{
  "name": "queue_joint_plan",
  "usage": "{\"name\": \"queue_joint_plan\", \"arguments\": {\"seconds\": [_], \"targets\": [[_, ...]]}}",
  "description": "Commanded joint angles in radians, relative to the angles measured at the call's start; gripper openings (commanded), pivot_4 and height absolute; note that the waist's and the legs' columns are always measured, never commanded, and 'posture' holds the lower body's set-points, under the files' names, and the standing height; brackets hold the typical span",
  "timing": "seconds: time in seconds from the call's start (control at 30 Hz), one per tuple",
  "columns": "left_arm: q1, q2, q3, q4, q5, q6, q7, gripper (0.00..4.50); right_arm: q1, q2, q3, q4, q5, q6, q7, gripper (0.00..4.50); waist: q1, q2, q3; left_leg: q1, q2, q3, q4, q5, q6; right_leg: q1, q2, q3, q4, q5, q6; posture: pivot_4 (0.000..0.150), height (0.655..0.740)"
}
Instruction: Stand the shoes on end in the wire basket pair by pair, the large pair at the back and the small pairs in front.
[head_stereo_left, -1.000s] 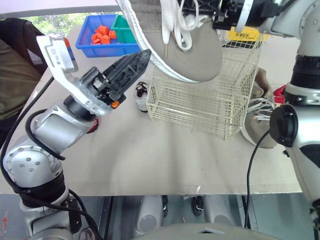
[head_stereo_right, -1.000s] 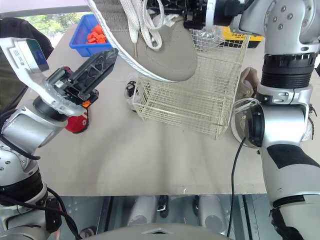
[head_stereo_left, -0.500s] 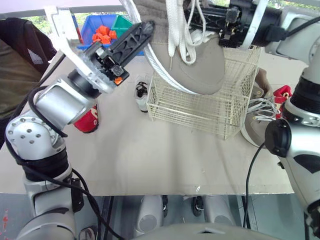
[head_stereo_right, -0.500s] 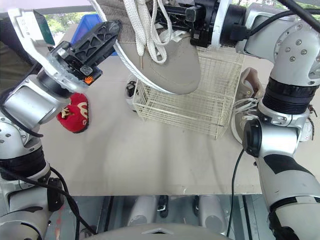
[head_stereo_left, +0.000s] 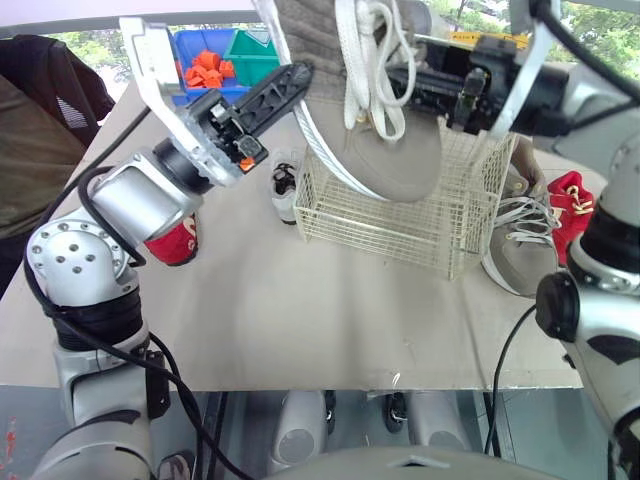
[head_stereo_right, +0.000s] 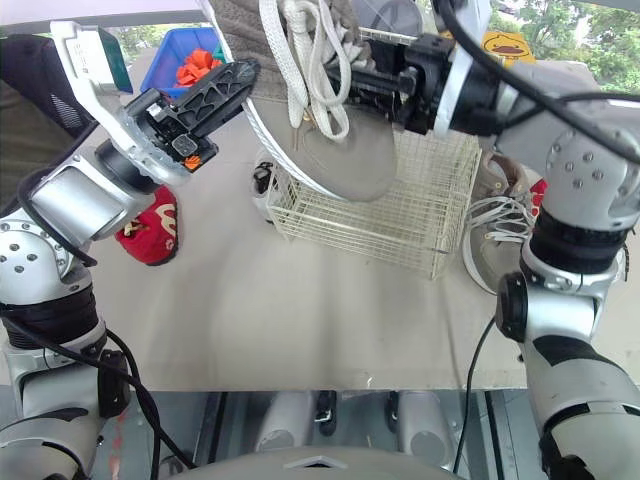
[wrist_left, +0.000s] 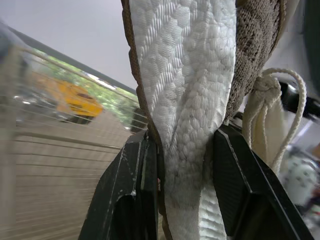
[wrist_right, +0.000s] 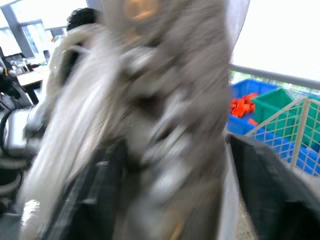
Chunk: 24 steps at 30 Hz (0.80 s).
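Observation:
A large grey shoe (head_stereo_left: 392, 150) with white laces and a white sole hangs toe-down over the wire basket (head_stereo_left: 400, 215). My left gripper (wrist_left: 185, 145) is shut on its sole near the heel, one black finger pressed on each side, and reaches in from the left (head_stereo_left: 298, 85). From the right, my right gripper (head_stereo_left: 425, 85) stands at the shoe's upper with its fingers spread wide and open (wrist_right: 175, 165). The matching large shoe (head_stereo_left: 515, 245) lies on the table right of the basket. A small shoe (head_stereo_left: 283, 190) lies just left of the basket.
A red small shoe (head_stereo_left: 170, 240) lies under my left arm and another red one (head_stereo_left: 575, 195) lies at the far right. A blue bin (head_stereo_left: 205, 60) with orange pieces and a green bin (head_stereo_left: 250, 48) stand at the back left. A person (head_stereo_left: 40, 130) is at the left edge.
My left gripper rose to the shoe and closed on its sole. My right gripper's fingers spread apart from the shoe. The shoe has tipped more toe-down over the basket.

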Motion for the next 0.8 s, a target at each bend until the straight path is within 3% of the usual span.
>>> {"name": "queue_joint_plan", "arguments": {"seconds": [0.03,0.23,0.33,0.43,0.5,0.6,0.8], "targets": [[-0.128,0.038,0.013,0.063,0.184,-0.093,-0.197,1.17,-0.027,-0.006,-0.048,-0.052,-0.006,-0.155,-0.026,4.50,-0.001,0.000,0.000,0.000,0.000,0.001,0.000,0.000,0.000,0.000,0.000,0.001,0.000,0.000,0.000,0.150,0.7400],[-0.333,0.032,-0.102,0.342,0.536,-0.267,-0.522,1.17,-0.010,-0.086,-0.031,-0.095,0.016,-0.135,-0.068,4.50,0.001,0.000,0.000,0.001,0.000,0.005,-0.001,0.000,0.000,0.000,0.001,0.001,-0.001,0.000,0.000,0.150,0.7400],[-0.469,-0.014,-0.149,0.566,0.703,-0.430,-0.671,1.17,0.426,-0.106,-0.160,-0.395,0.135,-0.164,-0.024,4.50,0.020,-0.010,-0.007,0.001,0.000,0.003,-0.003,0.000,0.000,0.002,0.001,-0.002,-0.006,-0.001,0.001,0.150,0.7400],[-0.616,-0.060,-0.169,0.808,0.821,-0.566,-0.802,1.16,0.614,-0.132,-0.222,-0.514,0.215,-0.204,-0.054,4.50,0.021,-0.002,-0.002,-0.003,0.002,-0.001,-0.004,-0.001,0.000,0.006,0.001,-0.008,-0.015,-0.002,0.002,0.150,0.7400],[-0.705,-0.085,-0.170,0.950,0.882,-0.631,-0.875,1.16,0.701,-0.152,-0.251,-0.567,0.229,-0.239,-0.076,4.50,0.017,-0.002,-0.002,-0.012,0.000,0.001,0.000,0.000,0.000,-0.004,0.001,-0.005,-0.012,-0.001,0.004,0.150,0.7400],[-0.804,-0.115,-0.152,1.106,0.940,-0.694,-0.950,1.16,0.794,-0.171,-0.296,-0.626,0.252,-0.299,-0.113,4.50,0.007,-0.003,-0.002,-0.013,0.000,-0.002,0.002,0.000,0.001,-0.002,0.001,-0.008,-0.014,-0.001,0.004,0.150,0.7400],[-0.890,-0.162,-0.137,1.274,1.040,-0.834,-1.030,1.16,0.919,-0.188,-0.317,-0.701,0.236,-0.430,-0.180,4.50,-0.002,-0.003,-0.002,-0.012,0.000,-0.004,0.002,0.000,0.001,-0.002,0.001,-0.008,-0.011,-0.001,0.004,0.150,0.7400]]}}
